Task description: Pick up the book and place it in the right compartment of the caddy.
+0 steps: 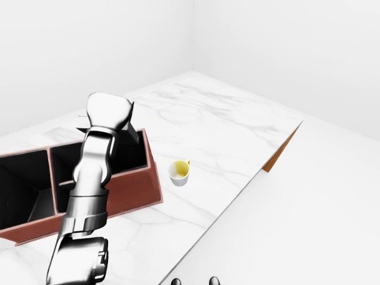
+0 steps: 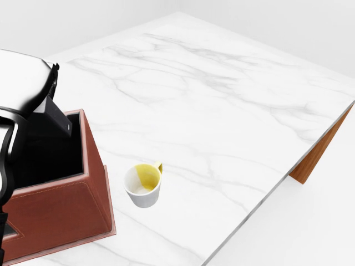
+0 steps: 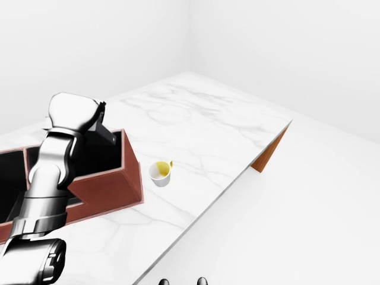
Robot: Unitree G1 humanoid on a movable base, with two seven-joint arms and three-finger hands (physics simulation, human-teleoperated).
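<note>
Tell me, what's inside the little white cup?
The cup shows a yellow inside wall and a pale bottom, with nothing in it that I can see. Its near wall hides a bit of the bottom.

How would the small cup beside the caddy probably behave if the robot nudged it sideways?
The cup stands upright on smooth marble, so it would likely slide first. It looks small and light, narrower at its base, so a high push might tip it, then roll it.

Left arm (image 1: pixel 89 190) reaching up from lower left, left hand (image 1: pixel 108 113) fingers hidden
</note>
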